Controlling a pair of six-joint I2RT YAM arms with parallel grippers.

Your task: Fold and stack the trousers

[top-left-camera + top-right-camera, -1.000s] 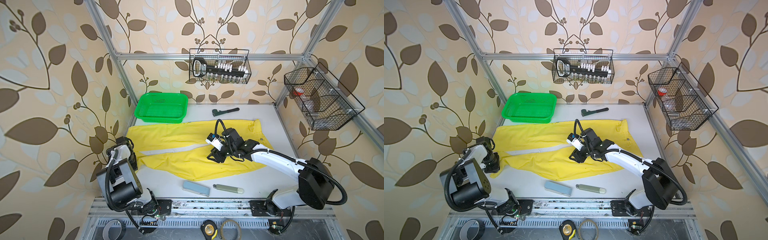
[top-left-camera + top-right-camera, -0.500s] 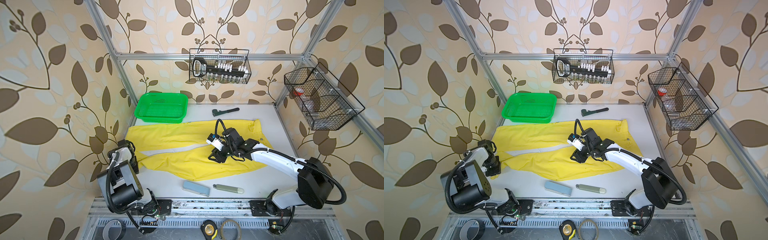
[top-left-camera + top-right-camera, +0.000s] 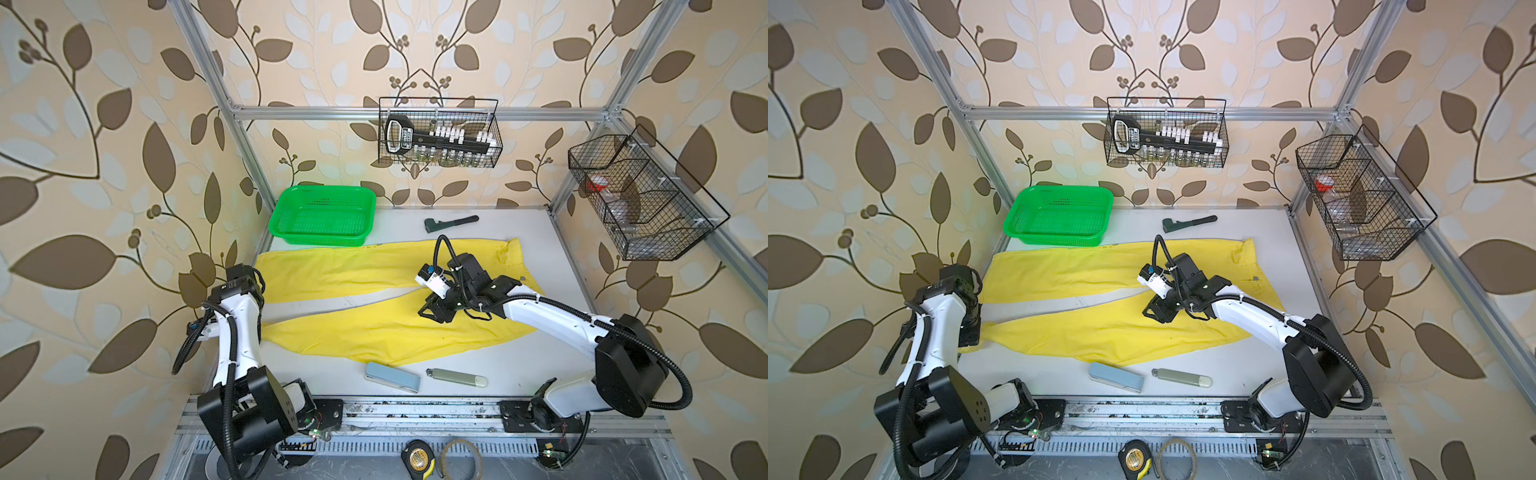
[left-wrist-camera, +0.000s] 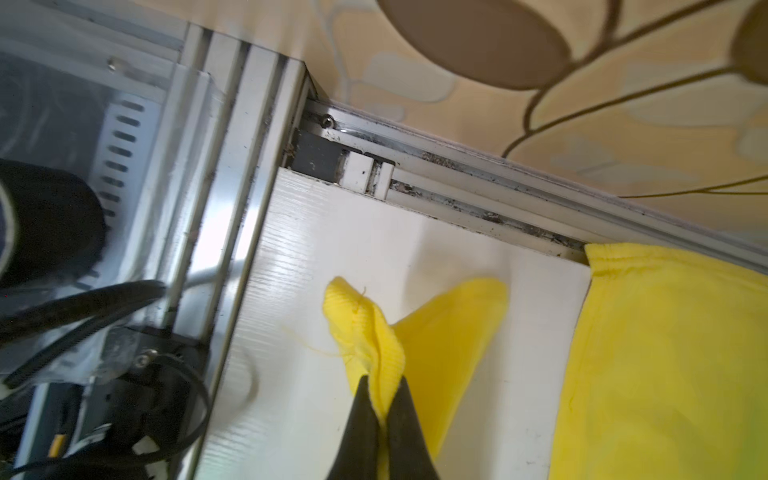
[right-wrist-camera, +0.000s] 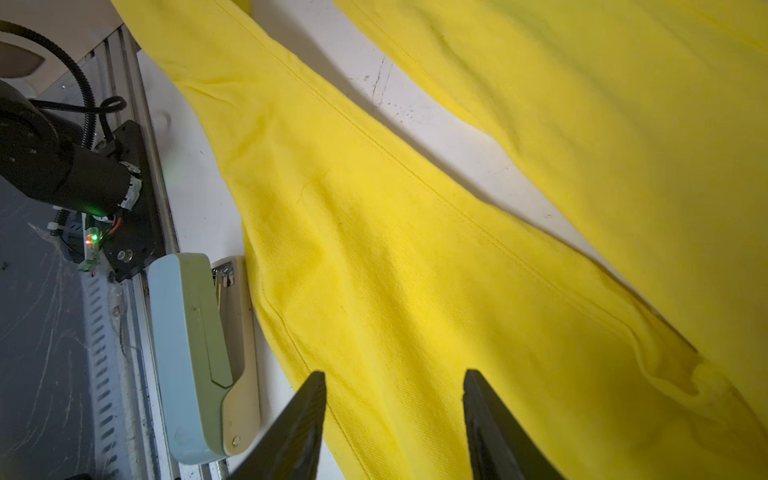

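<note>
Clamped left gripper (image 4: 380,392), parted right gripper (image 5: 392,376)

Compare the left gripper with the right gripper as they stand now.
The left gripper is shut, pinching a cuff corner of the trousers; the right gripper stands open with nothing between its jaws. The left gripper is at the leg's end by the left edge of the table; the right gripper is mid-table, over the near leg close to the crotch. Both are at the same yellow trousers.
</note>
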